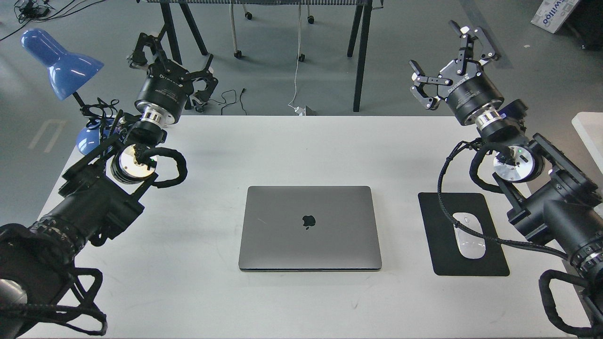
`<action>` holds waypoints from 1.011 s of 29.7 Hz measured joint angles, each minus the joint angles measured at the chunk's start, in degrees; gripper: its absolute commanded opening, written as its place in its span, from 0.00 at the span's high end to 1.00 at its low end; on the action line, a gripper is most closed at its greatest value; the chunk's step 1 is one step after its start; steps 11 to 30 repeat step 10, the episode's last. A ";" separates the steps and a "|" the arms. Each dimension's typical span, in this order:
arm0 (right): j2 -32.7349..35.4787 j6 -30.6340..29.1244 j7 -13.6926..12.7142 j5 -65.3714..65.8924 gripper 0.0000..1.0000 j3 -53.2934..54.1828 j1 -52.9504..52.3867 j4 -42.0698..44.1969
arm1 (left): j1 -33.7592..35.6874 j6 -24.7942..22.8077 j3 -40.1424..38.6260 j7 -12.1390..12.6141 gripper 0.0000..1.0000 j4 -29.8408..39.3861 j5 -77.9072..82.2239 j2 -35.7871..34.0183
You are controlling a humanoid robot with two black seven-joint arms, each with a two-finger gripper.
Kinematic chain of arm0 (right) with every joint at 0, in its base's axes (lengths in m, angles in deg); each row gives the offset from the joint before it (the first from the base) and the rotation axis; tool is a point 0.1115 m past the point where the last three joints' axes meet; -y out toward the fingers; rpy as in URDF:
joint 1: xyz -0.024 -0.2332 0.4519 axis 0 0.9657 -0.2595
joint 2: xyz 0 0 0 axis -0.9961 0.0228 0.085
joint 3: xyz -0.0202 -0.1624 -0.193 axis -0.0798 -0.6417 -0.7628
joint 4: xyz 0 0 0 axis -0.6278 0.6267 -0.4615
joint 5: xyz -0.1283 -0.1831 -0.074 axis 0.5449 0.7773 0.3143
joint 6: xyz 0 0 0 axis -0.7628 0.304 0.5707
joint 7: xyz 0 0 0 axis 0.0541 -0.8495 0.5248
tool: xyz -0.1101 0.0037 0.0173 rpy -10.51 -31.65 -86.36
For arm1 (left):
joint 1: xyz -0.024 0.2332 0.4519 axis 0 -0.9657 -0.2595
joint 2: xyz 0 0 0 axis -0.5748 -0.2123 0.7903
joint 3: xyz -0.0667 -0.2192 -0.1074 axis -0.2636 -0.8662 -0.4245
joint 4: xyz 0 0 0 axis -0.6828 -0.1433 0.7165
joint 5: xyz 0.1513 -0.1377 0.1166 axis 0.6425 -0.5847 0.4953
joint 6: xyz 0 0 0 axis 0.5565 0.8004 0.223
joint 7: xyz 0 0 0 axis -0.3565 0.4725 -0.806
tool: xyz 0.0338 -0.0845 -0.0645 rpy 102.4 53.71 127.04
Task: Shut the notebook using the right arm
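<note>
The notebook (pixel 309 228) lies shut and flat on the white table (pixel 292 146), lid down, dark apple logo facing up. My right gripper (pixel 452 54) is raised at the far right, past the table's back edge, well away from the notebook; its fingers are spread open and hold nothing. My left gripper (pixel 172 54) is raised at the far left beyond the back edge, open and empty.
A black mouse pad (pixel 461 233) with a white mouse (pixel 469 238) lies right of the notebook, partly under my right arm's cable. A blue desk lamp (pixel 61 61) stands at the back left corner. Black trestle legs (pixel 360 56) stand on the floor behind the table.
</note>
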 measured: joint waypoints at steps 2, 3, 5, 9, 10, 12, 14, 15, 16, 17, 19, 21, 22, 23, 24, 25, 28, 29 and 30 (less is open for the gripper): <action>0.29 -0.08 0.01 -1.26 0.00 2.08 -0.16 1.94 | 0.00 0.00 0.00 0.00 0.00 0.00 0.00 0.00; 0.34 -0.14 0.03 -1.58 0.00 2.73 -0.22 3.02 | 0.00 0.00 0.00 0.00 0.00 0.00 0.00 0.00; 0.39 -0.18 0.12 -1.90 0.00 3.35 -0.28 4.77 | 0.00 0.00 0.02 0.00 0.00 0.00 0.00 0.00; 1.15 0.10 0.31 -2.04 0.00 3.67 -0.30 6.04 | 0.00 0.00 0.08 0.00 0.00 0.00 0.00 0.00; 1.26 0.13 0.33 -2.04 0.00 3.67 -0.24 6.10 | 0.00 0.00 0.08 0.00 0.00 0.00 0.00 0.00; 1.26 0.13 0.33 -2.04 0.00 3.67 -0.24 6.10 | 0.00 0.00 0.08 0.00 0.00 0.00 0.00 0.00; 1.26 0.13 0.33 -2.04 0.00 3.67 -0.24 6.10 | 0.00 0.00 0.08 0.00 0.00 0.00 0.00 0.00; 1.26 0.13 0.33 -2.04 0.00 3.67 -0.24 6.10 | 0.00 0.00 0.08 0.00 0.00 0.00 0.00 0.00; 1.26 0.13 0.33 -2.04 0.00 3.67 -0.24 6.10 | 0.00 0.00 0.08 0.00 0.00 0.00 0.00 0.00; 1.26 0.13 0.33 -2.04 0.00 3.67 -0.24 6.10 | 0.00 0.00 0.08 0.00 0.00 0.00 0.00 0.00; 1.26 0.13 0.33 -2.04 0.00 3.67 -0.24 6.10 | 0.00 0.00 0.08 0.00 0.00 0.00 0.00 0.00; 1.26 0.13 0.33 -2.04 0.00 3.67 -0.24 6.10 | 0.00 0.00 0.08 0.00 0.00 0.00 0.00 0.00; 1.26 0.13 0.33 -2.04 0.00 3.67 -0.24 6.10 | 0.00 0.00 0.08 0.00 0.00 0.00 0.00 0.00; 1.26 0.13 0.33 -2.04 0.00 3.67 -0.24 6.10 | 0.00 0.00 0.08 0.00 0.00 0.00 0.00 0.00; 1.26 0.13 0.33 -2.04 0.00 3.67 -0.24 6.10 | 0.00 0.00 0.08 0.00 0.00 0.00 0.00 0.00; 1.26 0.13 0.33 -2.04 0.00 3.67 -0.24 6.10 | 0.00 0.00 0.08 0.00 0.00 0.00 0.00 0.00; 1.26 0.13 0.33 -2.04 0.00 3.67 -0.24 6.10 | 0.00 0.00 0.08 0.00 0.00 0.00 0.00 0.00; 1.26 0.13 0.33 -2.04 0.00 3.67 -0.24 6.10 | 0.00 0.00 0.08 0.00 0.00 0.00 0.00 0.00; 1.26 0.13 0.33 -2.04 0.00 3.67 -0.24 6.10 | 0.00 0.00 0.08 0.00 0.00 0.00 0.00 0.00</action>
